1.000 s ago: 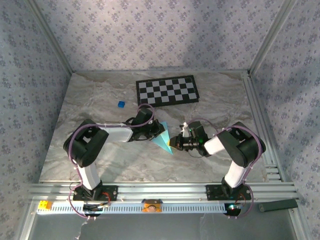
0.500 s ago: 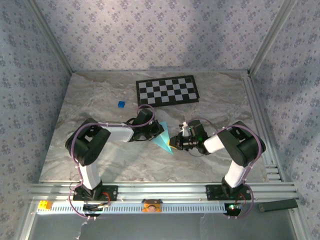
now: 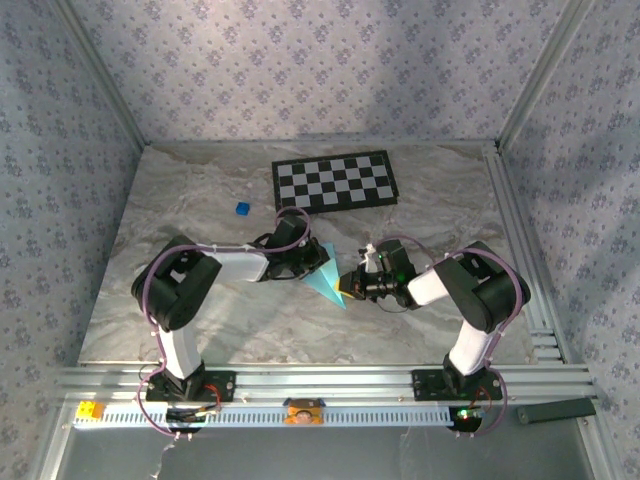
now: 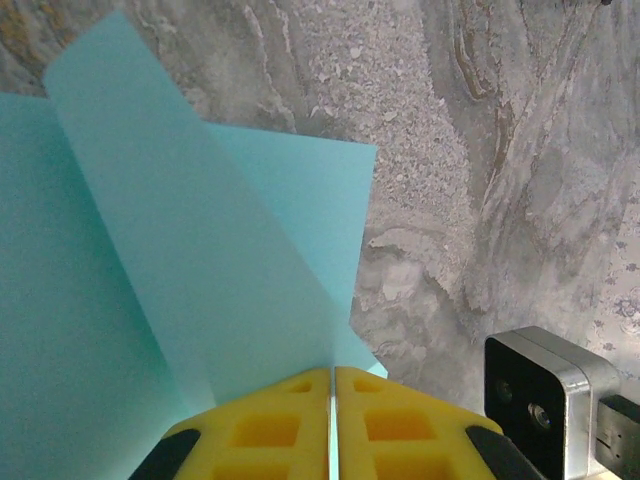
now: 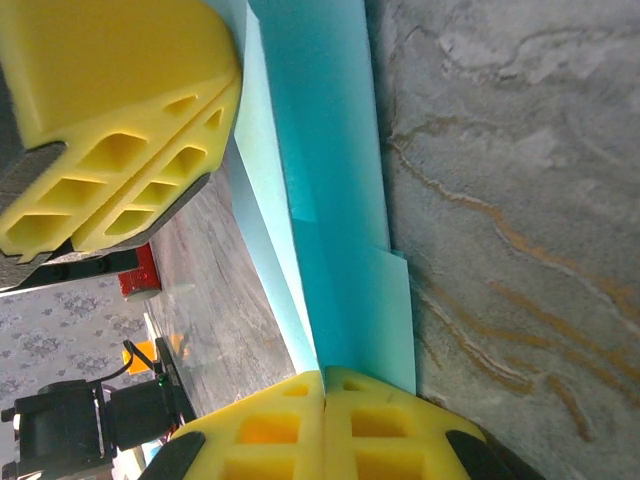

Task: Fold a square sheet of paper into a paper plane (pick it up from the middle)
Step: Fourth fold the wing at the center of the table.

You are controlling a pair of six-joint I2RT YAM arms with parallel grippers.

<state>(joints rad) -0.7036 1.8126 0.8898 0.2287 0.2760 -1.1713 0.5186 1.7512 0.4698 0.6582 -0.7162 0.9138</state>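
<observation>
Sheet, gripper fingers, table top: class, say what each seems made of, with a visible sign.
Sheet: thin matte paper, seemingly; it holds sharp creases. Left gripper fingers: yellow matte plastic or rubber; moulded hollow pockets. Table top: grey marble-look veining, perhaps printed laminate.

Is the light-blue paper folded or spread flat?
Folded: the square sheet of paper shows a raised flap over other layers, pinched by the left claw and right claw.

yellow fingers (image 4: 262, 432), purple-cabled black-white arms (image 3: 238, 266)
</observation>
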